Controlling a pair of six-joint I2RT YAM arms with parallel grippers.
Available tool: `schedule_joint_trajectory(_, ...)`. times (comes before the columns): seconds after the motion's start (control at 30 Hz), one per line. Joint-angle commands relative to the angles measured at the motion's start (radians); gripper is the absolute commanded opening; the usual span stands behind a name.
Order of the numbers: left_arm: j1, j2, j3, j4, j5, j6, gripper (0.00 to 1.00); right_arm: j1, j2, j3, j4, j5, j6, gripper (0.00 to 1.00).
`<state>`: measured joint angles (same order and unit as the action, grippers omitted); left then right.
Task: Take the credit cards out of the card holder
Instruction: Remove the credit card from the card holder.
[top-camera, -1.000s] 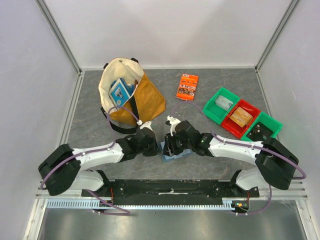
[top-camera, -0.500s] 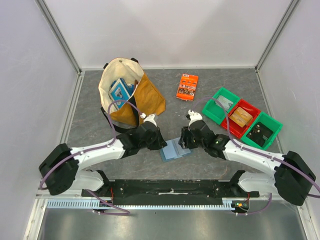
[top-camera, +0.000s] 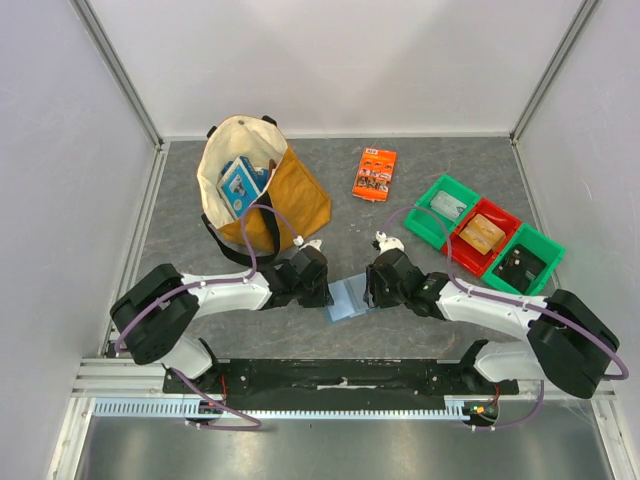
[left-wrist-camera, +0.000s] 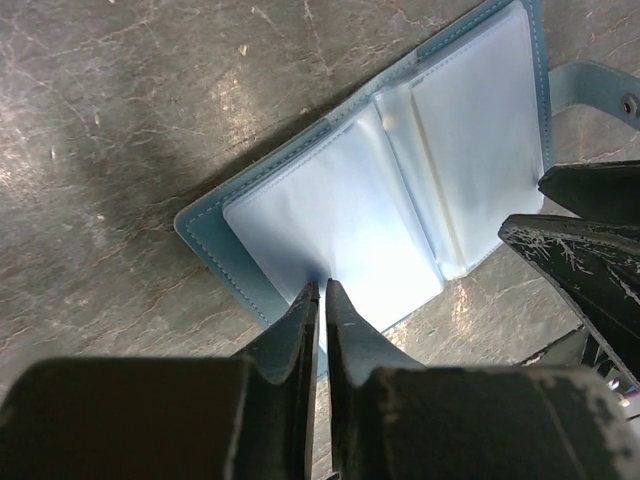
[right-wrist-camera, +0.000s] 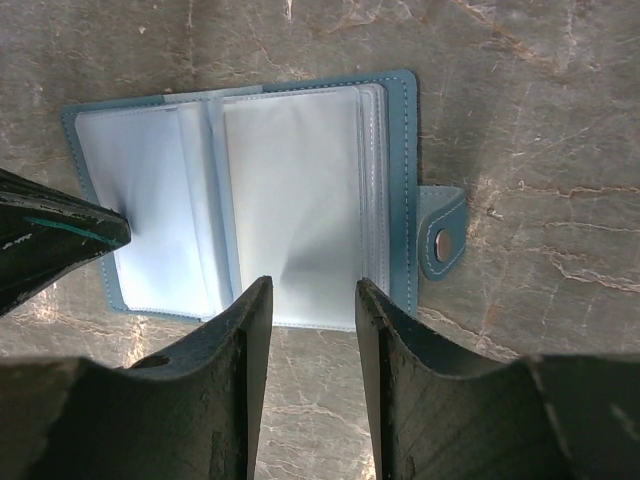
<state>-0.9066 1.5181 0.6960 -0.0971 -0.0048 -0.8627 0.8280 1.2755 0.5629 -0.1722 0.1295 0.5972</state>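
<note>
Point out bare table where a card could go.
Free: the grey table between the tote bag and orange packet; the strip left of the bag; the far-right corner behind the bins. Crowded: around the card holder, where the left gripper and right gripper meet.

card holder (right-wrist-camera: 290, 200) | light-blue bifold, clear pockets | lying open flat on table (top-camera: 450, 165) | snap tab unfastened

Looking steeply down from above and behind the arm bases, facing the far wall, taking in the whole table (top-camera: 450, 160) from well off. Peering close down past the left gripper (left-wrist-camera: 322, 290) from one side of the open card holder (left-wrist-camera: 380, 200), and past the right gripper (right-wrist-camera: 310, 290) from the opposite side. Sharing the card holder across all three views, each wrist view catching the other arm's fingertips.
</note>
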Motion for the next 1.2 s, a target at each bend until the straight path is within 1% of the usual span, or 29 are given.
schedule_joint_trajectory(0.0, -0.005, 0.031, 0.008, -0.006, 0.026, 0.016, 0.11, 0.002, 0.019, -0.008, 0.039, 0.004, 0.018, 0.45)
schedule_joint_trajectory(0.23, -0.003, 0.027, 0.002, -0.003, 0.029, 0.014, 0.11, 0.002, 0.018, -0.012, 0.037, 0.001, 0.021, 0.45)
schedule_joint_trajectory(0.7, -0.003, 0.014, -0.007, 0.008, 0.04, 0.013, 0.1, 0.003, 0.062, 0.006, 0.099, -0.123, 0.018, 0.4)
schedule_joint_trajectory(0.77, -0.003, 0.014, -0.009, 0.008, 0.039, 0.011, 0.11, 0.003, 0.048, 0.017, 0.073, -0.096, 0.018, 0.41)
schedule_joint_trajectory(0.9, -0.003, 0.005, -0.013, 0.01, 0.035, 0.01, 0.1, 0.002, -0.028, 0.031, -0.012, 0.019, 0.012, 0.45)
schedule_joint_trajectory(1.0, -0.003, 0.004, -0.013, 0.011, 0.035, 0.01, 0.1, 0.003, -0.08, 0.035, -0.049, 0.08, 0.006, 0.45)
schedule_joint_trajectory(1.17, -0.003, 0.007, -0.013, 0.011, 0.035, 0.01, 0.1, 0.003, -0.056, 0.032, -0.059, 0.079, 0.004, 0.46)
